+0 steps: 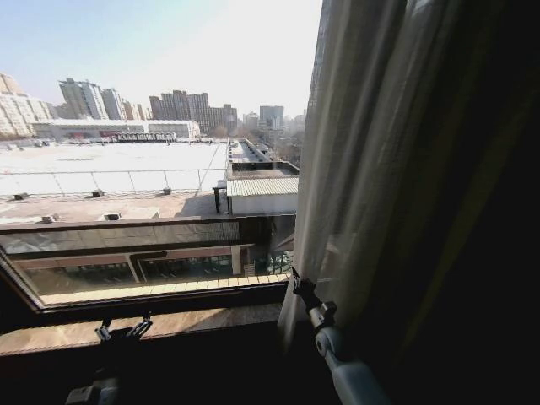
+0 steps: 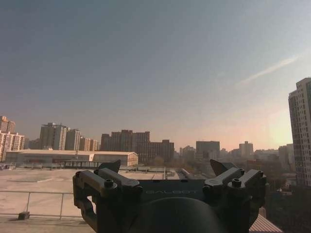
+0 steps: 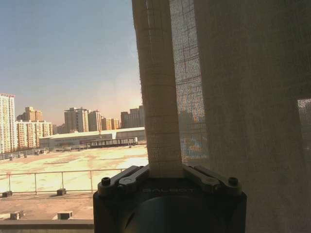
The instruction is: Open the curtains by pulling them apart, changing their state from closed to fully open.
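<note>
A sheer white pleated curtain [image 1: 380, 169] hangs over the right side of the window, its inner edge near the middle of the head view. My right gripper [image 1: 299, 283] is at the bottom of that edge, just above the sill. In the right wrist view the right gripper [image 3: 165, 171] is shut on a vertical fold of the curtain [image 3: 158, 97], which rises straight up from between the fingers. My left gripper [image 1: 124, 326] sits low by the sill on the left, apart from any fabric. In the left wrist view the left gripper [image 2: 165, 170] is open with nothing between its fingers.
The bare window glass [image 1: 152, 126] left of the curtain looks out on rooftops and city buildings. A dark lower frame bar [image 1: 169, 299] and a sunlit sill [image 1: 194, 321] run below it. Beyond the curtain's folds the far right of the head view is dark.
</note>
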You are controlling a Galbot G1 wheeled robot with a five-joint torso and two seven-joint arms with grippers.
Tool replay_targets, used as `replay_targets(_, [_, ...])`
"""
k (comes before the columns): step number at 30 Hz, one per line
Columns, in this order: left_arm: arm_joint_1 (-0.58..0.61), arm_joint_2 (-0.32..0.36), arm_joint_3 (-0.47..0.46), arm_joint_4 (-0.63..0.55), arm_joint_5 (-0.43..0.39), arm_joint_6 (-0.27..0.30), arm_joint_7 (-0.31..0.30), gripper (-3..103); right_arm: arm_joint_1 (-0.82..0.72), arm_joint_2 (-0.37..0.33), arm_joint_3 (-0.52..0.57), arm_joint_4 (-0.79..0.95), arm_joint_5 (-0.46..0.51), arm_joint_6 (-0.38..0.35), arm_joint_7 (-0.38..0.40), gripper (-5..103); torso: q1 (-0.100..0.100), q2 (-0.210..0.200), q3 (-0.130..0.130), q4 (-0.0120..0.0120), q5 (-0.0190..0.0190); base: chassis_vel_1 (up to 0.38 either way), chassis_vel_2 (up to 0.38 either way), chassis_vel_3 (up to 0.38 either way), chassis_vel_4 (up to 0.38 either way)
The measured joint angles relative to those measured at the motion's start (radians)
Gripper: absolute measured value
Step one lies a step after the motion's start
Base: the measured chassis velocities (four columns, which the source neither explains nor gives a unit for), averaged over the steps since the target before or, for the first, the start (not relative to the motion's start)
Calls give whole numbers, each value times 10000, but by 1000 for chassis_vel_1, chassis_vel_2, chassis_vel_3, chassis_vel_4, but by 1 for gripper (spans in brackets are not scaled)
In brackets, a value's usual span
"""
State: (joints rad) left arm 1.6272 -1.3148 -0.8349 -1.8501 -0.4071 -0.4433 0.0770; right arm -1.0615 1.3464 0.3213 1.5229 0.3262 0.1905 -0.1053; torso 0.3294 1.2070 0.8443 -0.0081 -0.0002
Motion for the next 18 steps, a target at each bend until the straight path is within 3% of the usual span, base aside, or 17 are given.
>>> replay_targets(9, [0, 1, -1, 0, 0, 0, -2, 100, 157, 27, -71, -204, 0, -59, -35, 0, 0, 1, 0, 1, -1, -52, -59, 57, 57])
replay_targets(18, [1, 1, 0, 0, 0, 0, -2, 100, 231, -4, -29, -375, 44, -33, -101, 0, 0, 0, 0, 0, 0, -205, -201, 217, 199])
